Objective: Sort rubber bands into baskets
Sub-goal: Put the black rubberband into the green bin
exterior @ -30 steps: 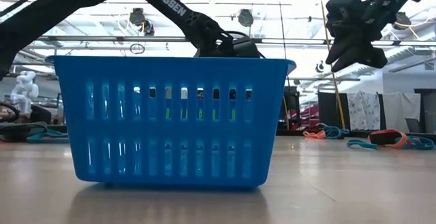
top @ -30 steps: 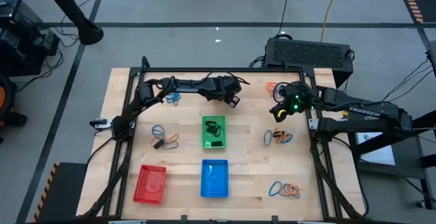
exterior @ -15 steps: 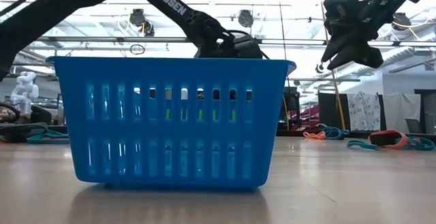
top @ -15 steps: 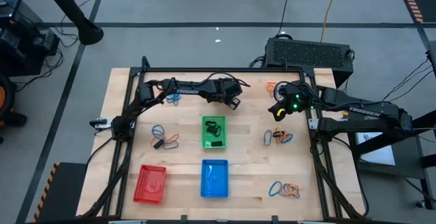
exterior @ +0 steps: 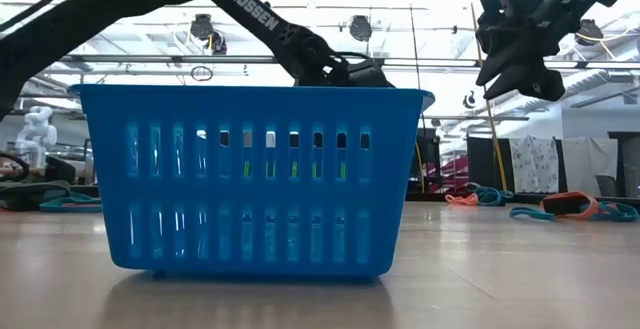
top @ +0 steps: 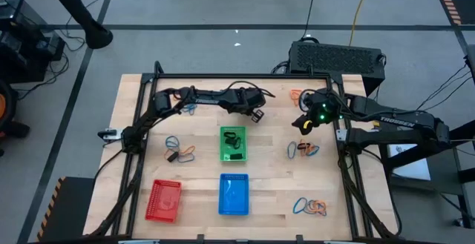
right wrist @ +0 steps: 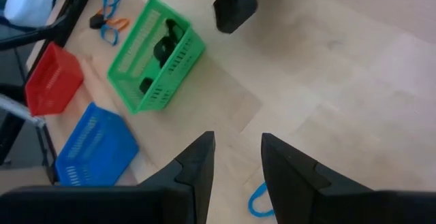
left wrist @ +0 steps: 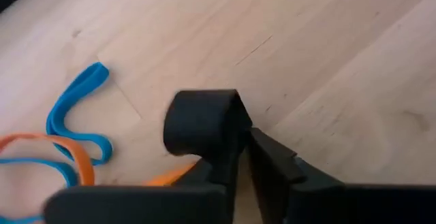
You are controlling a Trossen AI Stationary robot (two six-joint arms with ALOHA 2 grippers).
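From above, the left gripper hangs over the far middle of the wooden table, just beyond the green basket, which holds black rubber bands. The blue basket sits nearer, directly in front of the green one, and the red basket stands at the near left. The right gripper hovers at the far right, above loose orange and blue bands. More bands lie at the near right, and to the left of the green basket.

From table height, the blue basket fills the foreground. The left arm reaches in behind it, and the right gripper hangs high on the right. Bands lie on the table at the right.

The left wrist camera shows its fingers close together, nipping a dark loop that looks like a black rubber band, above blue and orange bands on the wood.

The right wrist camera shows its fingers apart with nothing between them. Beyond them stand the green basket, the blue basket and the red basket.
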